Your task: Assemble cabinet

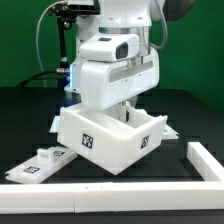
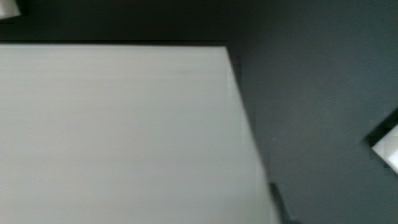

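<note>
Box (image 1: 105,135) hangs open-topped from the gripper above mid-table (image 1: 25,115) in the exterior view, with tags on its near walls. The gripper (image 1: 128,106) reaches down into it from 12 o'clock. Its fingertips are nearly closed and holding the box. A tagged panel (image 1: 42,160) lies flat at 8 o'clock of the box, and the rail (image 1: 120,195) at 6 o'clock. The wrist view shows a blank white surface (image 2: 116,130).
</note>
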`<state>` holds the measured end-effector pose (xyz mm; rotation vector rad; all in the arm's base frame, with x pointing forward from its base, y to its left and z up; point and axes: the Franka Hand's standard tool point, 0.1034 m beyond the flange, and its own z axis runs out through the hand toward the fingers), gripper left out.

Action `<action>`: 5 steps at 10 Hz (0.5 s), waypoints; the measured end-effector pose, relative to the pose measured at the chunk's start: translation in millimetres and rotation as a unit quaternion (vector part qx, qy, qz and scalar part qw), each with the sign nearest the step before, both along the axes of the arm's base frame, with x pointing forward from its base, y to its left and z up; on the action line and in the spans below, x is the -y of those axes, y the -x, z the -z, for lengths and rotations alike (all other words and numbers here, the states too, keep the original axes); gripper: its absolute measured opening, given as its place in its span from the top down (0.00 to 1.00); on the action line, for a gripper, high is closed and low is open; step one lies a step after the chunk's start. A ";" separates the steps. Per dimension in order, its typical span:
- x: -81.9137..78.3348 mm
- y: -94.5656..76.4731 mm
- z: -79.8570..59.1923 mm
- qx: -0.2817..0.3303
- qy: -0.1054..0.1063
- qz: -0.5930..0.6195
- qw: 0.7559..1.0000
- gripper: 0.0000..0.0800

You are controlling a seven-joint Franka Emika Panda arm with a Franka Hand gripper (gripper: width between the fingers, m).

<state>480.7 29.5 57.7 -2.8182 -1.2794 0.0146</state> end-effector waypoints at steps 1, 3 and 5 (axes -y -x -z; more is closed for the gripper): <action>0.5 0.5 0.5 -0.001 0.000 0.000 1.000 0.96; 2.2 1.0 1.9 -0.002 0.000 -0.011 1.000 0.96; -1.1 -2.7 1.7 -0.001 -0.007 -0.069 0.998 0.96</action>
